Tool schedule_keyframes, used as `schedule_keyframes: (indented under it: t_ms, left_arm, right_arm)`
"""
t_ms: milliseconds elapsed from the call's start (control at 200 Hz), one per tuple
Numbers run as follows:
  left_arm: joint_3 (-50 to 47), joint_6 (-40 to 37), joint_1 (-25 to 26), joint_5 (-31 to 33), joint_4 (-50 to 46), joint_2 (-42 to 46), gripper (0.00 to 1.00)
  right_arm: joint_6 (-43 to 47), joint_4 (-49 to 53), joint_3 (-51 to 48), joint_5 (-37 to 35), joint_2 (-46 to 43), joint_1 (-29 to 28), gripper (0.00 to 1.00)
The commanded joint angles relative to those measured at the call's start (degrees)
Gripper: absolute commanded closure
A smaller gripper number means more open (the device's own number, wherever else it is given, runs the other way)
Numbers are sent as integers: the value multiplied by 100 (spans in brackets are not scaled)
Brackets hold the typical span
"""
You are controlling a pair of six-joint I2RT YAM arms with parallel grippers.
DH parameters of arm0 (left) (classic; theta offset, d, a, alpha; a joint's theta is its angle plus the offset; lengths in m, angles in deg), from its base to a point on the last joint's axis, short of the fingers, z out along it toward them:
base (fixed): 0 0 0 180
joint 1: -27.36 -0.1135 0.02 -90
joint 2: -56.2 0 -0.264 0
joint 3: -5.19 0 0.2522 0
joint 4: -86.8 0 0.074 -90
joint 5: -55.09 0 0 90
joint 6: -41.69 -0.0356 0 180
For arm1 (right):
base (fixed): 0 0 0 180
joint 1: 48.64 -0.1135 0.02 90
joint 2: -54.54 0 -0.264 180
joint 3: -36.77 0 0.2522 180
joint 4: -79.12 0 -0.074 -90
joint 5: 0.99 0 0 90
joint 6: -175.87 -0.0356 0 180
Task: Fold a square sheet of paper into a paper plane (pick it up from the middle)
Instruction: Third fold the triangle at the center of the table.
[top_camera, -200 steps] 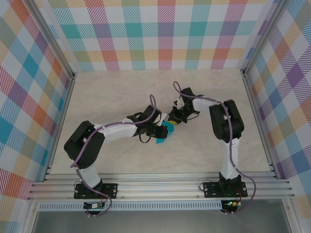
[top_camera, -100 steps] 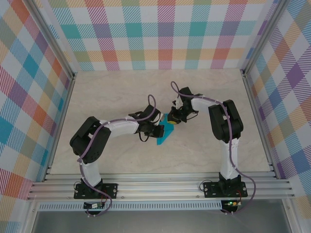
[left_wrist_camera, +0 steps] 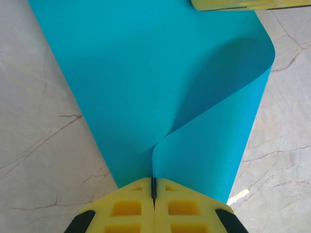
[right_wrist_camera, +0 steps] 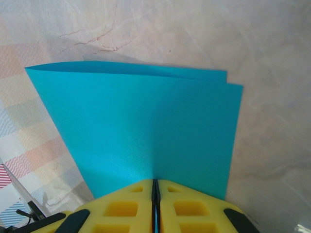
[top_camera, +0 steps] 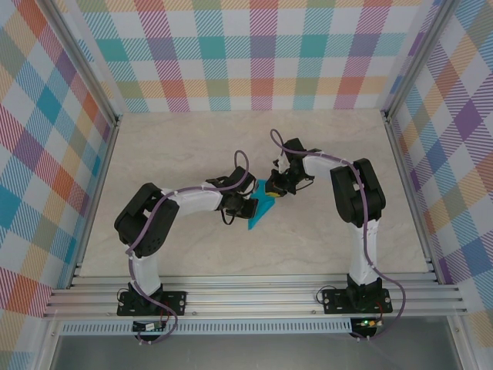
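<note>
Tabletop [top_camera: 192,146]: pale, marbled.
Walls [top_camera: 254,62]: pastel plaid panels.
Paper [top_camera: 259,213]: teal, apparently folded double.
Left claw [left_wrist_camera: 153,184]: clamped on paper.
Right claw [right_wrist_camera: 154,183]: clamped on paper.

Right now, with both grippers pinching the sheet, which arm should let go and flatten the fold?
Right, probably. The right gripper is shut on both layers of the square sheet of paper, their far edges nearly lined up, so it can let go. The left gripper is shut at the foot of the uncreased rounded bend.
</note>
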State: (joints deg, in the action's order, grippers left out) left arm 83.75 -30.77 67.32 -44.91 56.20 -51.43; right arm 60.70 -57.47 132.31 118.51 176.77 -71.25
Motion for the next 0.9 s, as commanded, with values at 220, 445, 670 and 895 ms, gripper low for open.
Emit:
schedule_keyframes:
  t_ms: [220, 445, 670, 895]
  left_arm:
    - [140, -108, -43, 235, -138, 9, 100]
    - [67, -206, -46, 299, -55, 164, 100]
    - [47, -231, -41, 324, 15, 202, 100]
    - [54, -251, -41, 479, 140, 337, 100]
  right_arm:
    - [109, 331, 5, -236, 248, -59, 89]
    - [119, 353, 6, -295, 276, -60, 90]
    - [118, 342, -39, -304, 297, -59, 90]
    - [122, 359, -30, -319, 298, -59, 90]
